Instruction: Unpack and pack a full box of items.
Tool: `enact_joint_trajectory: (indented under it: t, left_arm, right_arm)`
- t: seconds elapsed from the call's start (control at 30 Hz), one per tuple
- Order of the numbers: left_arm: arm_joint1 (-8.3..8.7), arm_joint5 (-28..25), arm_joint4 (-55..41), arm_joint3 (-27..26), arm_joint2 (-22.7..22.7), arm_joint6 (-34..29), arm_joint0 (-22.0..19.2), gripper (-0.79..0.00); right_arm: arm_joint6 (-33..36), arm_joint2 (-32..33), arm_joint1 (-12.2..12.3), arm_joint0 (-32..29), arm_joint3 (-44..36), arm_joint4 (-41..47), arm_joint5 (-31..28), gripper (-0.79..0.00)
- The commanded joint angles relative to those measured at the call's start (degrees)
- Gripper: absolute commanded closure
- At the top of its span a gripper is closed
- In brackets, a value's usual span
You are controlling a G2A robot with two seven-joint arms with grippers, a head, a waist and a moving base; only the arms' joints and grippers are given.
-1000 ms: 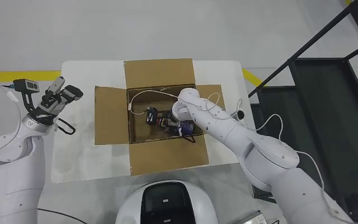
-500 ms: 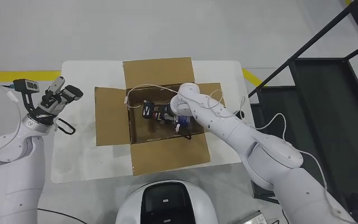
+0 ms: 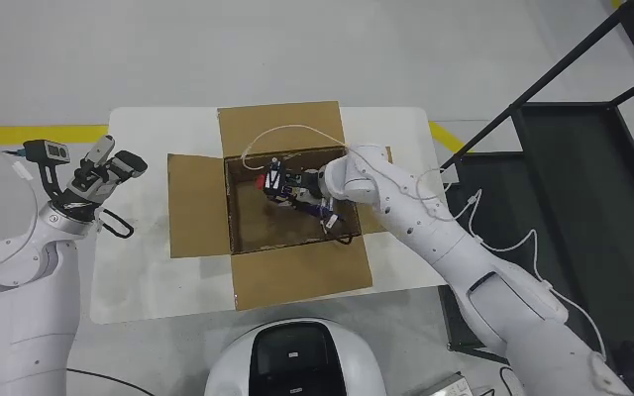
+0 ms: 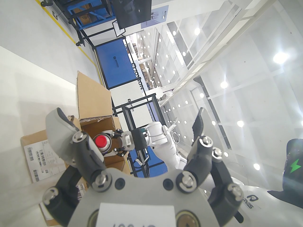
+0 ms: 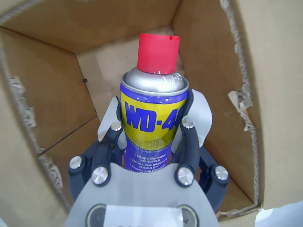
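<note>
The left gripper (image 3: 107, 166) is held off the white table's (image 3: 149, 267) left edge, its fingers (image 4: 59, 124) spread apart with nothing between them. The open cardboard box (image 3: 282, 129) is set at the table's middle, flaps folded outward. The right arm is stretched in from the right, and the right gripper (image 3: 289, 188) is placed over the box's opening, toward its far side. In the right wrist view, the right gripper's fingers (image 5: 198, 105) are clamped on a spray can (image 5: 153, 81) with a blue-and-yellow body, with bare box floor behind it. Its red cap (image 4: 101, 141) is seen at the box's rim in the left wrist view. The table stands on grey floor marked with a yellow line (image 3: 50, 134); a black metal frame (image 3: 555, 79) stands at the right.
</note>
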Motion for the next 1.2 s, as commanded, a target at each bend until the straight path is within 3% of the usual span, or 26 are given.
enact_joint_trajectory:
  t: [0.0,0.2,0.5,0.83,1.17]
  left_arm:
    - [0.00,0.00,0.00,0.00,0.00,0.00,0.00,-0.785]
    - [0.00,0.00,0.00,0.00,0.00,0.00,0.00,-0.785]
    - [0.00,0.00,0.00,0.00,0.00,0.00,0.00,-0.785]
    - [0.00,0.00,0.00,0.00,0.00,0.00,0.00,-0.785]
    - [0.00,0.00,0.00,0.00,0.00,0.00,0.00,-0.785]
  right_arm:
    - [-2.75,4.09,1.65,-3.21,-4.67,-0.68,-2.37,0.000]
    - [-14.10,15.39,5.39,-12.99,-14.42,-1.03,-10.11,0.000]
    - [-32.29,27.30,8.01,-24.15,-19.37,-2.58,-14.25,0.000]
    - [-49.37,41.19,10.28,-38.84,-26.79,-11.70,-12.49,0.000]
    - [-64.11,52.04,11.25,-52.83,-24.04,-15.93,-6.80,0.000]
